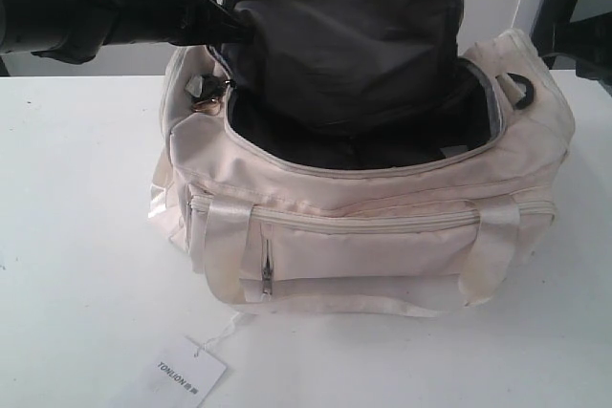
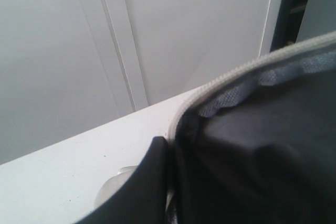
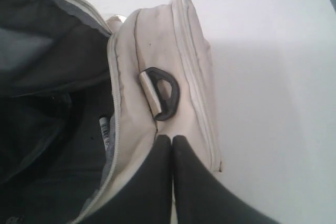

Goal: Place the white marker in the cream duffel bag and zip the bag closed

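Paper tag (image 1: 191,372) lies at the near edge of the counter (image 1: 76,236). Bag (image 1: 382,255) sits mid-counter with its front pocket facing near and its top unzipped. Marker (image 3: 104,129) lies inside on the dark lining, against the inner wall at the end with the black ring (image 3: 165,95). Right jaws are closed on nothing, tips just beside that ring. Flap (image 1: 354,35) stands raised at the far side. Left jaws grip its corner edge.

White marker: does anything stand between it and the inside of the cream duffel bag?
Nothing visible does. The white marker already lies inside the cream duffel bag, at the end with the black D-ring. The left gripper holds the flap up, so the opening is wide.
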Robot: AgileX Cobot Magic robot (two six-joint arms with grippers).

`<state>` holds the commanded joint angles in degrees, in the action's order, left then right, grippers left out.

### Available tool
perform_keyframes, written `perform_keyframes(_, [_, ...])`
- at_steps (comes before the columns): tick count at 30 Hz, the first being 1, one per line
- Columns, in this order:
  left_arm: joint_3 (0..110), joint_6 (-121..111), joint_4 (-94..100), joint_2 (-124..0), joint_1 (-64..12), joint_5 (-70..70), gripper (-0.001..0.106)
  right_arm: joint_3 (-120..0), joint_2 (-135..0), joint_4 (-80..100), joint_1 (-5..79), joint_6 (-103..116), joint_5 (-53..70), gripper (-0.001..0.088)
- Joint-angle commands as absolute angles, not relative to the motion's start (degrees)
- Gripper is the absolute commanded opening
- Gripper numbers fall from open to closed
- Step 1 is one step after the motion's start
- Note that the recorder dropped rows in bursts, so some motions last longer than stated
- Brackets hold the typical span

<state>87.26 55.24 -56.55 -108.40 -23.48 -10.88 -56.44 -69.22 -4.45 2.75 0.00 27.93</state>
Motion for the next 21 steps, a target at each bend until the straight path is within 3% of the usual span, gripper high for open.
perform_keyframes(12, [87.3, 55.2, -56.5, -108.4, -23.5, -10.9, 0.000, -56.4, -69.2, -5.3, 2.8, 0.0, 28.0, 0.0000])
perform_keyframes(21, [87.4, 55.2, -56.5, -107.1, -23.5, -2.2, 0.000, -56.4, -69.2, -5.8, 2.8, 0.0, 28.1, 0.0000])
